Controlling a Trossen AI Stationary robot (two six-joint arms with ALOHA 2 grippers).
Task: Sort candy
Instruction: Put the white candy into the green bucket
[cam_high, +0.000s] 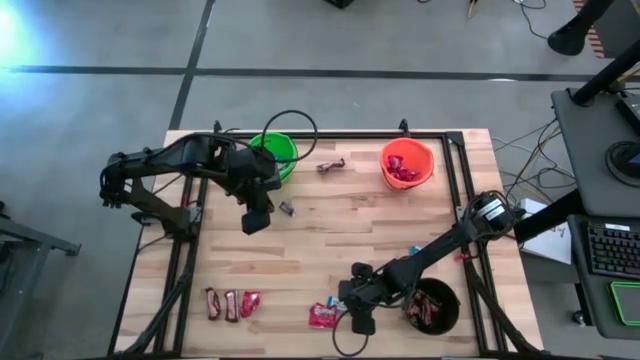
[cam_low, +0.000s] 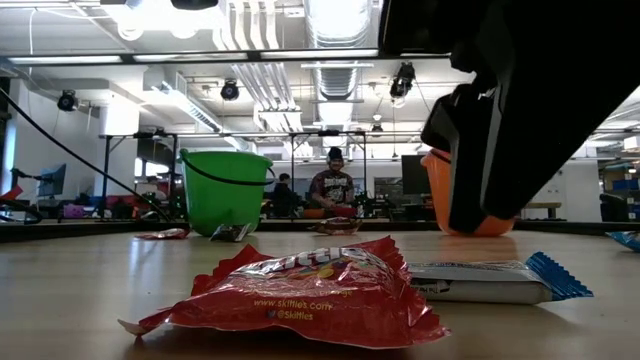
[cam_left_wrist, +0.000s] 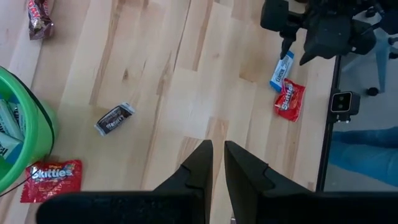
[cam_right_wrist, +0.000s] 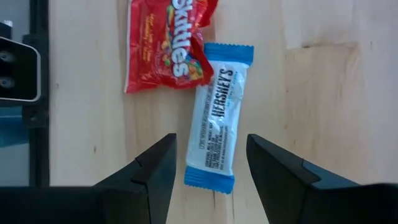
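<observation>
A light-blue-and-white candy bar (cam_right_wrist: 217, 121) lies flat on the table near its front edge, next to a red candy packet (cam_right_wrist: 166, 45). My right gripper (cam_right_wrist: 211, 142) hangs open just above the bar. Its two fingers stand on either side of the bar's near end, and a gap shows on both sides. In the high view this gripper (cam_high: 360, 320) is left of the black bucket (cam_high: 436, 308). My left gripper (cam_high: 256, 222) is shut and holds nothing, well above the table's middle left.
A green bucket (cam_high: 276, 154) and an orange bucket (cam_high: 407, 164) stand at the far edge. Loose candy lies between them (cam_high: 331, 165), by the left gripper (cam_high: 287, 208), at the front left (cam_high: 231, 304) and beside the right arm (cam_high: 415, 249).
</observation>
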